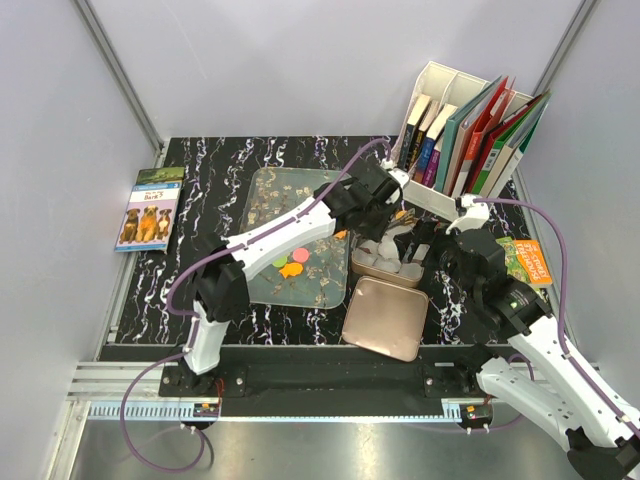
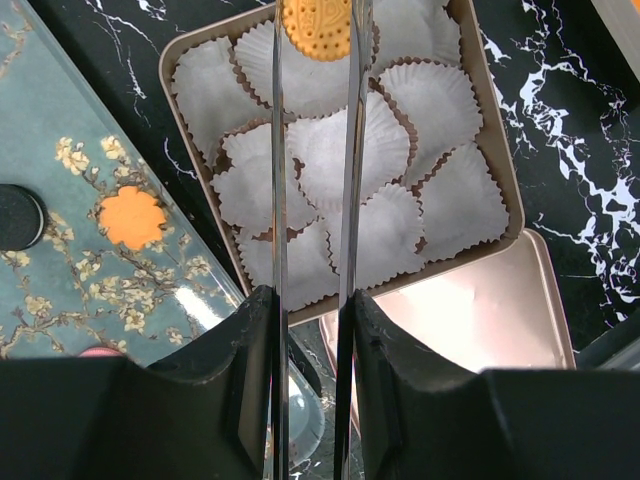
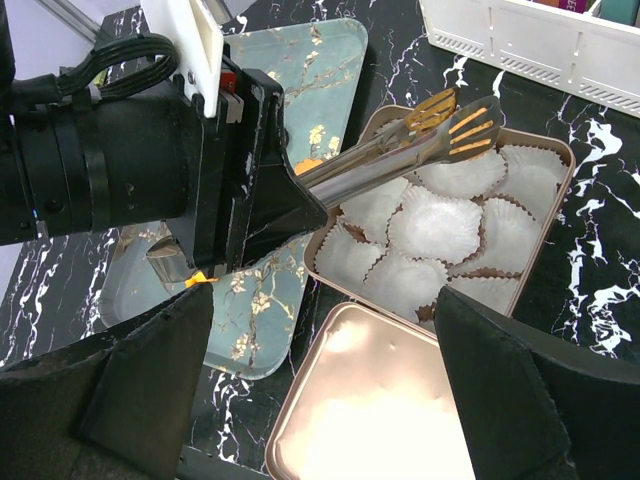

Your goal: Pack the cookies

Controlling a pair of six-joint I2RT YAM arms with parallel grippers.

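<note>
Beyond the jaws of the left gripper (image 2: 312,340), clamped on tongs (image 2: 277,200), a cookie (image 2: 317,28) hangs over the tin (image 2: 167,80) of cups (image 2: 440,100), presumably for placing. The right gripper (image 3: 330,370) gapes, empty.

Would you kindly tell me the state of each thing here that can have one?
Left gripper: shut on tongs.
Tongs: closed on an orange cookie, above the tin.
Tin: open.
Lid: off, lying beside the tin.
Paper cups: empty, those visible.
Right gripper: open, empty.
Books in rack: upright.
</note>
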